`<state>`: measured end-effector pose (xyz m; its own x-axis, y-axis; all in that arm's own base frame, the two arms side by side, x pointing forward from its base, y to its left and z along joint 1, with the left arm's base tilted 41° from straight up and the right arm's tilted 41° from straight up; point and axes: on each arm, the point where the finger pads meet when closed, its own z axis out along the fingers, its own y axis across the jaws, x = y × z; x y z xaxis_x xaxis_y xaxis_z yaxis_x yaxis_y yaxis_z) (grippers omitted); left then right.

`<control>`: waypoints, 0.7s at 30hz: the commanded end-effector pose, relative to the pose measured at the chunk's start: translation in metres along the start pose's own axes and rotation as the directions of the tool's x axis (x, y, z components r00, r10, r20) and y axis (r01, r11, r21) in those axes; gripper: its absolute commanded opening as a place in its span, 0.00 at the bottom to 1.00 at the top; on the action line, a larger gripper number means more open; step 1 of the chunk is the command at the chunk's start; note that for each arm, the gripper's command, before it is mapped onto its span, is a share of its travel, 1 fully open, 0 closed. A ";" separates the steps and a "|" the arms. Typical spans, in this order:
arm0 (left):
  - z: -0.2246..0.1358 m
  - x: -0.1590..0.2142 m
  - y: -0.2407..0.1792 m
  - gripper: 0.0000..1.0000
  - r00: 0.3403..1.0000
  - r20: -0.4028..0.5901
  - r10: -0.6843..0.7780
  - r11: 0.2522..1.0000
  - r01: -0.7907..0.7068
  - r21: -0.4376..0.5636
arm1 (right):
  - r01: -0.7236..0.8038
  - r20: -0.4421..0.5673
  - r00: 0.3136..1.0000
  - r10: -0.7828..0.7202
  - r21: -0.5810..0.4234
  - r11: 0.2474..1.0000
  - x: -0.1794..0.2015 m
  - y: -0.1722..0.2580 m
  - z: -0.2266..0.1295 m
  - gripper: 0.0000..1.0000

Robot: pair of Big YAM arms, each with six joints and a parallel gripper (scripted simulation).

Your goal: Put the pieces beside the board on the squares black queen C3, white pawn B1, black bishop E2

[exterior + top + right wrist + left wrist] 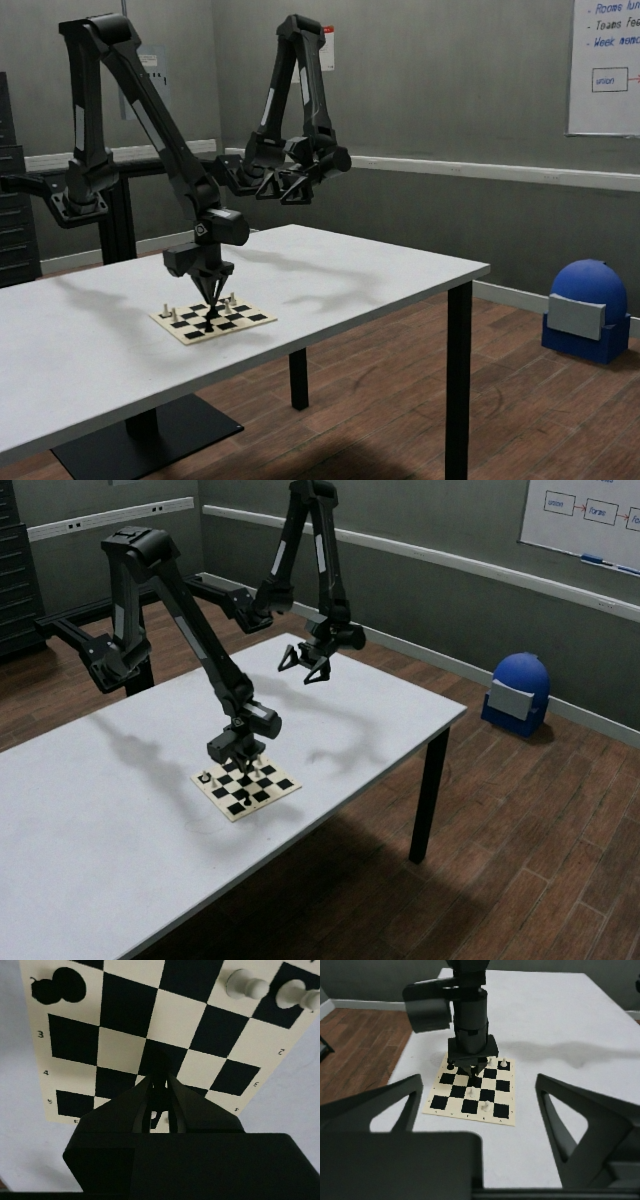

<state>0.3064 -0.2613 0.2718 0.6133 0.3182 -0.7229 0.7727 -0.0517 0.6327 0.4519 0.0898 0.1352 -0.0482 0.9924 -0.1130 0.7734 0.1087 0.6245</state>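
My right gripper [244, 772] [211, 303] [159, 1080] is shut on the black queen [212, 313] [159, 1062], upright over C3 of the board [268, 802] [268, 322] [39, 1065]. Whether its base touches C3 is unclear. The white pawn [212, 782] [174, 314] [242, 982] stands on B1. The black bishop [247, 799] [208, 325] [67, 985] stands on E2. My left gripper [293, 676] [269, 199] is open and empty, high above the table away from the board.
A white piece [205, 776] [165, 310] [292, 994] stands on A1, close beside the pawn. Two more white pieces stand on the far side, one [227, 307] [471, 1091] near the held queen and another [232, 298] [486, 1106] by the board's edge.
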 end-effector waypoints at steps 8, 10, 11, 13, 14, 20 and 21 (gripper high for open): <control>-0.004 -0.017 0.022 1.00 0.998 0.017 0.061 0.998 -0.060 -0.025 | 0.003 -0.008 1.000 -0.003 -0.034 0.999 0.001 -0.001 0.002 0.05; -0.004 -0.017 0.022 1.00 0.998 0.017 0.061 0.998 -0.060 -0.025 | 0.001 -0.004 1.000 -0.001 -0.023 1.000 0.000 0.003 0.005 0.17; -0.004 -0.017 0.022 1.00 0.998 0.017 0.061 0.998 -0.060 -0.025 | 0.002 -0.004 1.000 -0.002 -0.022 1.000 0.000 0.002 0.005 0.28; -0.004 -0.017 0.022 1.00 0.998 0.017 0.061 0.998 -0.060 -0.025 | 0.002 -0.004 1.000 -0.002 -0.021 1.000 0.000 0.002 0.005 0.51; -0.004 -0.017 0.022 1.00 0.998 0.017 0.061 0.998 -0.060 -0.025 | 0.006 -0.009 1.000 -0.007 -0.021 1.000 0.002 0.004 0.000 0.51; -0.004 -0.017 0.022 1.00 0.998 0.017 0.061 0.998 -0.060 -0.025 | -0.002 -0.013 1.000 0.001 -0.023 1.000 0.006 0.014 -0.026 0.51; -0.004 -0.017 0.022 1.00 0.998 0.017 0.061 0.998 -0.060 -0.025 | -0.002 -0.013 1.000 0.001 -0.023 1.000 0.006 0.015 -0.026 0.51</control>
<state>0.3064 -0.2613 0.2718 0.6133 0.3182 -0.7229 0.7727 -0.0517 0.6327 0.4464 0.0893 0.1250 -0.0591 0.9910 -0.1197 0.7926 0.1195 0.5979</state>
